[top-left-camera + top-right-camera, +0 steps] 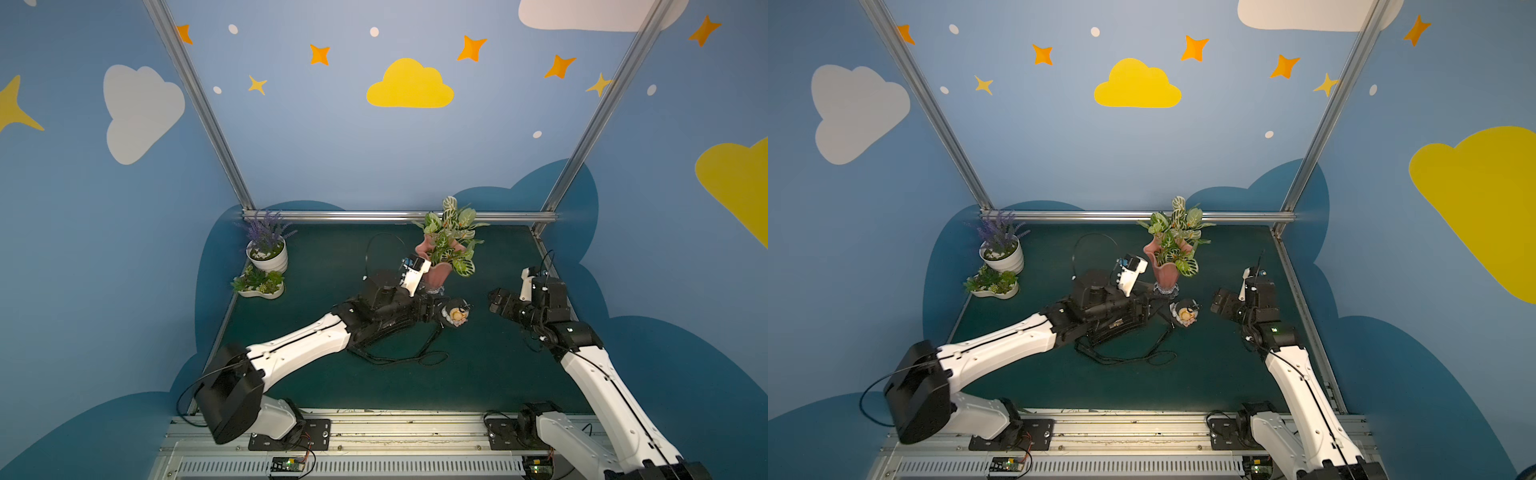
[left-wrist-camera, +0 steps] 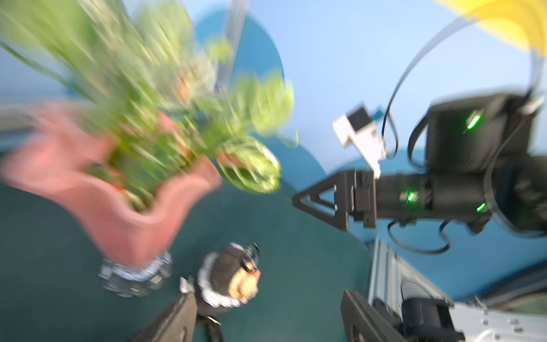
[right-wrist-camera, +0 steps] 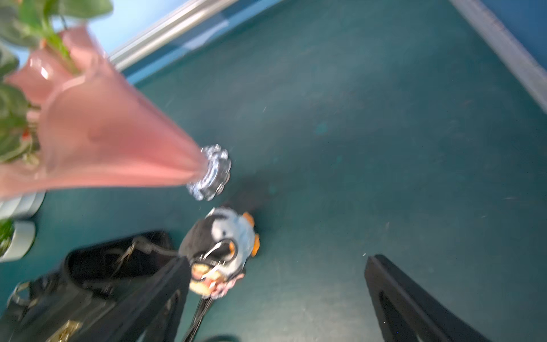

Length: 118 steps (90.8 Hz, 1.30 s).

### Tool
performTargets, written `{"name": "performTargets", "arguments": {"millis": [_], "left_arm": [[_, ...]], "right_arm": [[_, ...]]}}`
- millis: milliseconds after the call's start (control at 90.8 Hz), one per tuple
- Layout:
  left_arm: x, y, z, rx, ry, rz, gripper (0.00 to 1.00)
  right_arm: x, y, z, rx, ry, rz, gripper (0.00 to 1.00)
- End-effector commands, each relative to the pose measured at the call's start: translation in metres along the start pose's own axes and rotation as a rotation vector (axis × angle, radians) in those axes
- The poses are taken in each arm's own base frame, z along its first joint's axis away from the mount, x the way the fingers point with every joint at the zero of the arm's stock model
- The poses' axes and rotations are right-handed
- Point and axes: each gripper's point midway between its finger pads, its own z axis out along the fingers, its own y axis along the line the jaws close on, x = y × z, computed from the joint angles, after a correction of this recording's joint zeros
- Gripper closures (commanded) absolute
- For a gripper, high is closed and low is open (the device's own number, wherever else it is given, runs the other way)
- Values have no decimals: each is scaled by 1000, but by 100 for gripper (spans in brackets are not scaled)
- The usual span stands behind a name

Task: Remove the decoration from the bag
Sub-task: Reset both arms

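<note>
The decoration (image 1: 455, 316), a small plush penguin with a tan ornament, lies on the green mat just in front of the vase's foot. It also shows in the other top view (image 1: 1185, 312). The black bag (image 1: 386, 328) lies mostly under my left arm, its thin strap (image 1: 415, 359) looped toward the front. My left gripper (image 2: 266, 314) is open; the penguin (image 2: 228, 275) sits by one fingertip, not between the jaws. My right gripper (image 3: 278, 284) is open wide over bare mat, with the penguin (image 3: 222, 237) and bag (image 3: 88, 281) beside one finger. Whether the clasp still joins them is unclear.
A pink vase (image 1: 440, 266) with green leaves stands right behind the penguin. A white pot of lavender (image 1: 268, 253) and a dish of succulents (image 1: 259, 284) sit at the back left. Metal rails (image 1: 399, 216) border the mat.
</note>
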Motion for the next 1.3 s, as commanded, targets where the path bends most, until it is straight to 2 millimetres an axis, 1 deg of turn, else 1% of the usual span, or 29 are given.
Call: {"name": "performTargets", "arguments": {"millis": [0,121,165,198,275,418,452,496,518,529,562,584,617,628,650,672,705,782,837,903,925,980,1035,1046,1068,1101,1156,1255,1288], "left_arm": [[10,47,-39,-154,51,-17,13],[10,98,-89,-339,41,-40,7],[15,116,-106,-402,37,-48,4],[18,130,-117,-448,30,-51,2],[36,164,-142,-568,37,-70,0],[65,224,-191,-804,10,-105,0],[69,235,-202,-862,-11,-94,0],[79,250,-217,-947,-32,-79,0],[75,255,-224,-990,-74,-57,0],[78,259,-227,-1009,-84,-53,0],[77,264,-232,-1039,-139,-23,0],[84,267,-235,-1056,-156,-7,0],[89,270,-236,-1064,-186,30,0],[95,272,-235,-1066,-178,33,0],[95,273,-234,-1064,-192,60,0],[105,276,-232,-1063,-164,66,0],[108,280,-227,-1054,-151,76,0],[121,287,-205,-976,-69,80,0],[120,290,-193,-939,-75,111,0],[112,297,-184,-932,-103,159,0],[113,302,-180,-934,-92,150,0],[130,311,-166,-892,-24,144,0],[132,313,-152,-850,-34,190,0],[136,312,-151,-845,-14,181,0],[133,311,-152,-852,7,168,0],[137,313,-153,-868,40,149,0],[135,314,-151,-878,6,184,0],[136,313,-151,-879,11,182,0],[135,313,-152,-881,13,181,0]], "right_arm": [[-28,-19,3,65,-64,40,2],[-43,-47,12,99,-83,122,2],[-51,-55,16,93,-111,150,2],[-51,-62,20,96,-119,166,2],[-59,-75,25,107,-174,173,2],[-60,-101,38,209,-243,120,2],[-65,-102,39,212,-265,105,2],[-55,-105,46,210,-251,85,2],[-53,-104,50,199,-243,67,2],[-52,-102,51,190,-239,59,2],[-48,-100,55,181,-230,41,2],[-46,-98,58,175,-224,32,2],[-42,-96,62,168,-218,19,2],[-41,-95,63,164,-218,13,2],[-38,-93,66,157,-217,1,2],[-35,-90,68,150,-215,-16,2],[-32,-85,72,138,-221,-50,2],[-21,-76,78,155,-231,-151,2],[-16,-67,80,156,-250,-231,2],[-10,-61,84,153,-266,-293,2],[-10,-60,86,148,-275,-302,2],[-6,-59,91,138,-282,-310,2],[-4,-57,96,127,-293,-317,2],[-4,-57,98,125,-295,-319,2],[-5,-56,99,122,-302,-320,2],[-6,-54,102,119,-304,-332,2],[-8,-54,107,128,-307,-343,2],[9,-61,130,133,-255,-362,2],[2,-59,134,131,-297,-363,2]]}}
